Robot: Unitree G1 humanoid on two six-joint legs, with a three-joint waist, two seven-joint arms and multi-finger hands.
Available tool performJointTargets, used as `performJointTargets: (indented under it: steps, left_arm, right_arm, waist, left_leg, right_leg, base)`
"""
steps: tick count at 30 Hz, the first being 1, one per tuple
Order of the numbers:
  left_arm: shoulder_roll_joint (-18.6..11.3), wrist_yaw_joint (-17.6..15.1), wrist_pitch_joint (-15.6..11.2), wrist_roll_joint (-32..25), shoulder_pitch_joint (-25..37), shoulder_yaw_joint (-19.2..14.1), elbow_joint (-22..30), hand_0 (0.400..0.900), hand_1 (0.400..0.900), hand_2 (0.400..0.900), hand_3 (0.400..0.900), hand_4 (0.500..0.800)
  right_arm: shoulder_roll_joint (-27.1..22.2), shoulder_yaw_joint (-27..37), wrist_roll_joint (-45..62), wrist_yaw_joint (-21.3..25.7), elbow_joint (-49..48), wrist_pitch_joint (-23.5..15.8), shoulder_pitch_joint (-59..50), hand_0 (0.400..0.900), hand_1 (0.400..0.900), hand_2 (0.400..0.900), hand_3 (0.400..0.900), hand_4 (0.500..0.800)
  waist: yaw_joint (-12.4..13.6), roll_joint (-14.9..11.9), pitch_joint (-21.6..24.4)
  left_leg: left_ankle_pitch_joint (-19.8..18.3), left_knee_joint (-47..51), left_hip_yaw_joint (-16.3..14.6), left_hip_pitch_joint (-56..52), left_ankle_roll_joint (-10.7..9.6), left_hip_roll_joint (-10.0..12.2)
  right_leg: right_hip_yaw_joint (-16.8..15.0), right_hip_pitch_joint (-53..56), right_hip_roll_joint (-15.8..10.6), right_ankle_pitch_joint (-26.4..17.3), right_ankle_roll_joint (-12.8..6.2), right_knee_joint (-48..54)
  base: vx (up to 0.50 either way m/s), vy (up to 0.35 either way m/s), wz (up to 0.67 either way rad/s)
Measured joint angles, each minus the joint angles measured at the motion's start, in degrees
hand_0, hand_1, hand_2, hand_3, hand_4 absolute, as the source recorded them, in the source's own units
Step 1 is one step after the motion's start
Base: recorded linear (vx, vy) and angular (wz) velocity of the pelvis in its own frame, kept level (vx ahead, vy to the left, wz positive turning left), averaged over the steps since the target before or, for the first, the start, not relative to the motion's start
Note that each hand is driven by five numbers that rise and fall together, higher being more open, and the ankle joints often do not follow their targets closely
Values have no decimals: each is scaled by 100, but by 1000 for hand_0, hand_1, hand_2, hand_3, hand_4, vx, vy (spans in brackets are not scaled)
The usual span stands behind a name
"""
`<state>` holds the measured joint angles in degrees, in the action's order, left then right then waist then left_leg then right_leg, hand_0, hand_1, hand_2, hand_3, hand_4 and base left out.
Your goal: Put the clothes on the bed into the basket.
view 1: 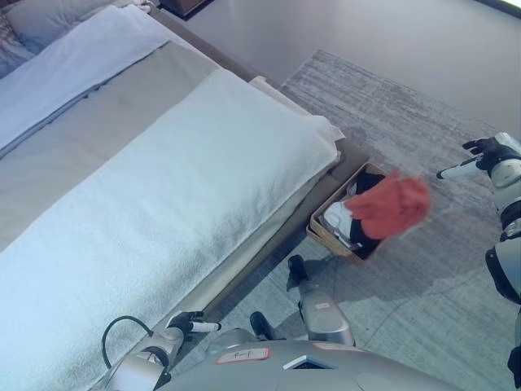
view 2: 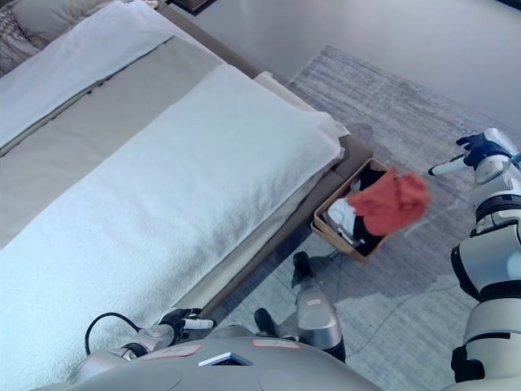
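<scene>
A tan basket stands on the rug beside the foot corner of the bed. Black and white clothes lie inside it. An orange-red garment shows blurred over the basket's far end, and neither hand touches it. My right hand is out to the right of the basket, raised and open with nothing in it. Low at the bed's near edge, my left hand is open and holds nothing. I see no clothes on top of the bed.
A white blanket covers the near half of the bed, with a beige sheet and pillows beyond. The grey rug spreads under the basket, and plain floor lies past it.
</scene>
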<state>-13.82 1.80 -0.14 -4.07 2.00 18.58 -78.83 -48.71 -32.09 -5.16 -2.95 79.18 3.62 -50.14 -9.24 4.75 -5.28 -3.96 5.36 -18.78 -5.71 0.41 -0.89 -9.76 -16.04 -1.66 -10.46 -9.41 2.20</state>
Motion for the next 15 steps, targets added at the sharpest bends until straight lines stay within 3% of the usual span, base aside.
performJointTargets:
  steps: [5, 15]
  left_arm:
    - [28, 6, 6, 0, -19, -2, -13, 900, 900, 900, 900, 800]
    - [23, 1, 7, 4, 38, -3, -12, 900, 900, 900, 900, 800]
  right_arm:
    - [-20, 86, 2, 2, -10, 3, 5, 900, 900, 900, 900, 800]
    - [-22, 88, 7, 3, -48, -2, 14, 900, 900, 900, 900, 800]
  waist:
    - [35, -11, -6]
    - [184, -52, -24]
  left_leg:
    - [19, -1, 199, 30, -28, 50]
    - [16, -2, 349, 2, -36, -10]
  right_leg:
    - [66, 169, 23, -71, 87, 270]
    - [175, 257, -87, -73, 89, 269]
  base:
    - [-2, -12, 9]
    - [-2, -14, 13]
